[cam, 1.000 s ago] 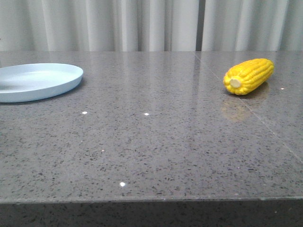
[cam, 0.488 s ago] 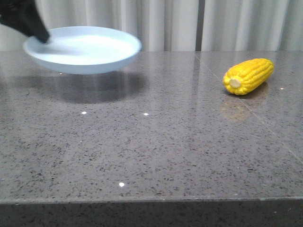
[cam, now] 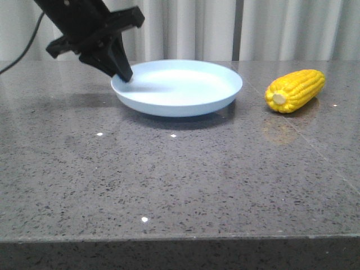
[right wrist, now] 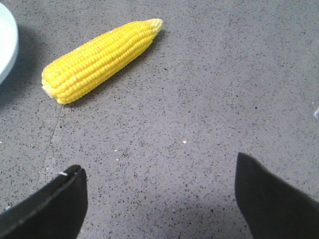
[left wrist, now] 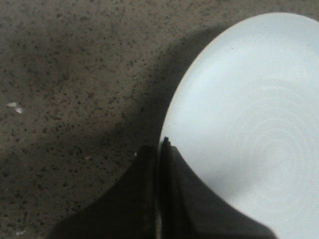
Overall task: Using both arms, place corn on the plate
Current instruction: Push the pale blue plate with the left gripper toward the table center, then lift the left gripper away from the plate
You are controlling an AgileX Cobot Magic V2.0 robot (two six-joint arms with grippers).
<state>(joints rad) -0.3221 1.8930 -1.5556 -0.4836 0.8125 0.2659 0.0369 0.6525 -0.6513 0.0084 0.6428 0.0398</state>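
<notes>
plate has moved: half a second ago it was lifted at the far left, now the round, shallow, pale blue-white plate (cam: pixel 177 87) sits lower and near the middle of the grey speckled stone table (cam: pixel 169 180), with a tight shadow under it; can't tell if it fully touches down. one second ago it lay at the left edge with no arm in view.

the black left gripper (cam: pixel 122 74) reaches in from the upper left and pinches the plate's left rim. in the left wrist view the two dark fingers (left wrist: pixel 144 199) are pressed nearly together with the thin rim (left wrist: pixel 174 107) between them, so jaws are narrow and clamped on the plate.

the bright yellow corn cob (cam: pixel 296 90) hasn't shifted: lies on the table right of the plate, apart from it, pale stub end toward the camera.

right wrist view: the right gripper (right wrist: pixel 159 199) hovers above bare table near the corn (right wrist: pixel 97 59), jaws wide, holding nothing.
</notes>
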